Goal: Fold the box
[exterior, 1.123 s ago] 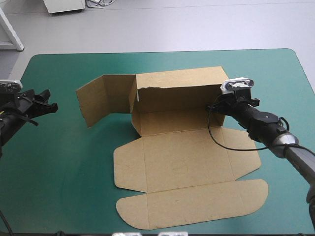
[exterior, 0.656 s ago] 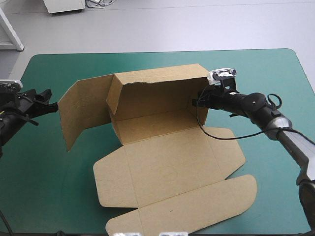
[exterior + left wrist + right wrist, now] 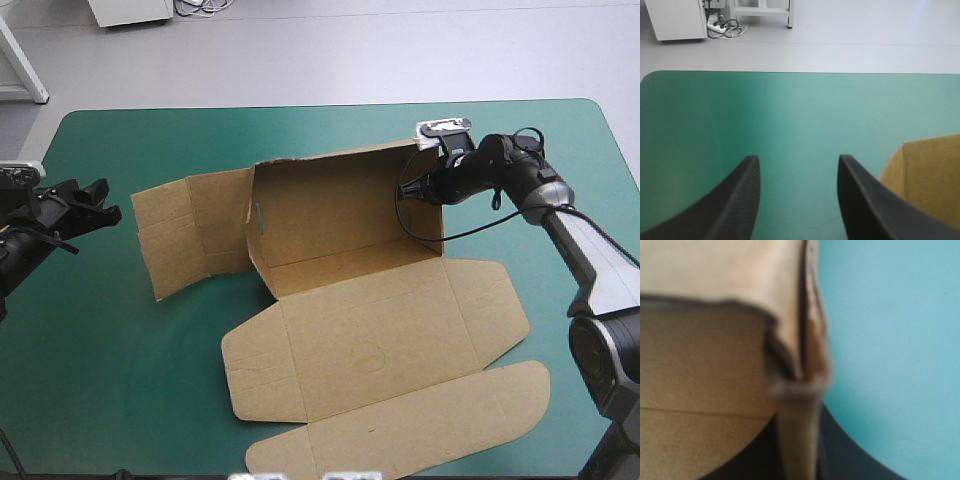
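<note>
On the teal-green covered counter (image 3: 110, 380), the brown cut-board box (image 3: 370, 340) sits mid-counter, its near flaps flat and its rear wall raised. Since the earlier frame the sheet has turned rightward, and its left side panel (image 3: 185, 235) has swung outward, away from the rear wall. My left jaws stand open at the counter's left edge, clear of the box. Farther back, my right jaws are clamped on the rear wall's right end, now nearer the far edge.
</note>
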Robot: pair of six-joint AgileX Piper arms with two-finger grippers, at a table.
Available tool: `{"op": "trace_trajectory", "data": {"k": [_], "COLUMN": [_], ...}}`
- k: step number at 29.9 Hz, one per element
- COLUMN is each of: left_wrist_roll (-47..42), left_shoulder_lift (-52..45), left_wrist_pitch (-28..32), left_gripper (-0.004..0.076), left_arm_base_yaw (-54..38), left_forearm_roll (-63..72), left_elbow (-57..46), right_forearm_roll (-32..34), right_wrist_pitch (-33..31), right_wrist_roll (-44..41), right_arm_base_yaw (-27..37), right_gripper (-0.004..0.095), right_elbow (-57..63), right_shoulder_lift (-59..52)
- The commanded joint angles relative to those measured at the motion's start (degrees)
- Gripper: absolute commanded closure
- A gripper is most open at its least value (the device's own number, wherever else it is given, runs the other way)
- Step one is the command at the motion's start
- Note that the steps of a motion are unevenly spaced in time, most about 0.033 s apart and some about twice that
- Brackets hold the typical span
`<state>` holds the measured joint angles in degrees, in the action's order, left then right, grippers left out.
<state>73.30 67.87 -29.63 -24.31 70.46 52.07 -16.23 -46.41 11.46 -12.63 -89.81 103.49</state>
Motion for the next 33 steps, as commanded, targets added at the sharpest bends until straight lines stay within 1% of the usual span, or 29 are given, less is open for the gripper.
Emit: {"op": "trace_trajectory", "data": {"k": [1, 6, 11, 14, 17, 18, 20, 23, 24, 26, 33], "left_wrist_roll": [-0.2, -0.2, -0.2, -0.2, -0.2, -0.2, -0.2, -0.2, -0.2, -0.2, -0.2], "left_shoulder_lift": [-1.3, -1.3, -1.3, -1.3, -1.2, -1.2, -1.2, -1.2, -1.2, -1.2, -1.2], "left_wrist_pitch": [-0.2, -0.3, -0.2, -0.2, -0.1, -0.2, -0.2, -0.2, -0.2, -0.2, -0.2], "left_gripper": [0.0375, 0.0375, 0.0375, 0.0375, 0.0375, 0.0375, 0.0375, 0.0375, 0.0375, 0.0375, 0.0375], "left_arm_base_yaw": [0.0, 0.0, 1.3, 2.0, 2.1, 2.1, 2.1, 2.1, 2.1, 2.1, 2.1], "left_forearm_roll": [3.0, 3.1, 3.1, 3.1, 3.0, 3.0, 3.0, 3.0, 3.0, 3.0, 3.0], "left_elbow": [1.5, 1.5, 1.5, 1.5, 1.5, 1.5, 1.5, 1.5, 1.5, 1.5, 1.5], "right_forearm_roll": [0.9, 1.3, 1.3, 2.4, 2.9, 3.0, 2.9, 2.6, 2.6, 2.6, 2.6], "right_wrist_pitch": [-1.8, -4.4, -6.2, -5.8, -3.6, -2.5, -1.1, -0.3, 0.0, 0.6, 1.6], "right_wrist_roll": [-2.6, -3.6, -3.9, -3.9, -3.6, -3.5, -3.0, -3.0, -3.0, -3.0, -3.0], "right_arm_base_yaw": [0.4, 0.4, 0.4, 0.4, 0.4, 0.4, 0.4, 0.4, 0.4, 0.4, 0.4], "right_gripper": [0.0908, 0.0908, 0.0908, 0.0908, 0.0902, 0.0881, 0.0802, 0.064, 0.0608, 0.0583, 0.058], "right_elbow": [-6.4, -10.2, -11.3, -11.6, -11.6, -11.6, -11.6, -11.7, -11.7, -11.7, -11.7], "right_shoulder_lift": [-0.2, 2.3, 5.3, 6.7, 6.8, 6.7, 6.6, 6.6, 6.6, 6.6, 6.6]}}
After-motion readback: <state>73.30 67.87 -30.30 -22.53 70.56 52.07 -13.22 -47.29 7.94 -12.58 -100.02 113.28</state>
